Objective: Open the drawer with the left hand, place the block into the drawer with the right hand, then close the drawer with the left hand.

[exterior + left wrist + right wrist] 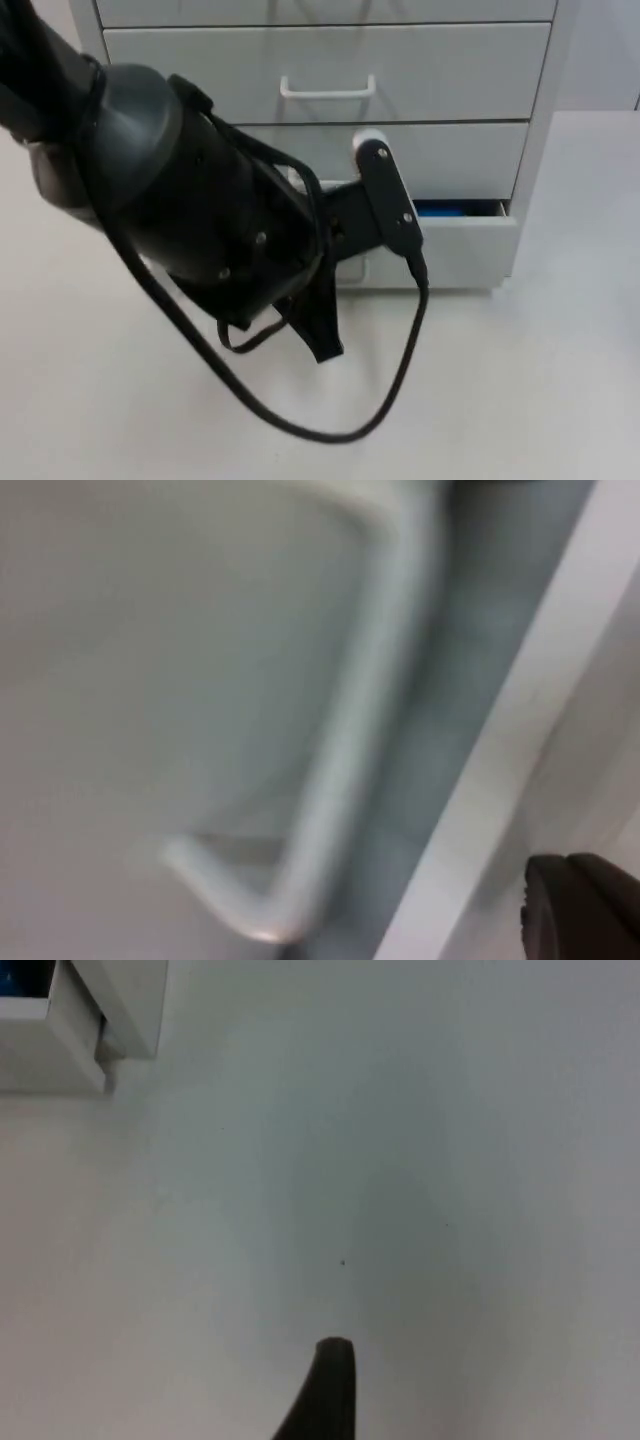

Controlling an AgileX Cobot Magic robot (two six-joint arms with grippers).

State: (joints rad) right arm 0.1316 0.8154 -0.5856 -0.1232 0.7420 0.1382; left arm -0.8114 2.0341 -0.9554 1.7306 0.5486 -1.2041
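While the left arm (190, 200) is lying across the top view with its wrist against the cabinet (330, 50), the bottom drawer (465, 245) is standing partly open. The block (440, 210), blue, is already sitting inside it, showing as a strip in the gap above the drawer front. So the placing looks done, and closing is likely the step in hand.

The left gripper (580, 910) is sitting right at the drawer front. In its wrist view, the white handle (340, 750) is looming close and running slantwise across the panel. The arm is probably positioned there to push the front and send the drawer home. Its jaws are shut.

The right gripper (325, 1390) is waiting over the bare table (520, 400), well apart from the cabinet, probably so that it is leaving the drawer's path free. Its wrist view is catching the drawer's corner with a patch of the blue block inside. Its jaw state cannot be told.
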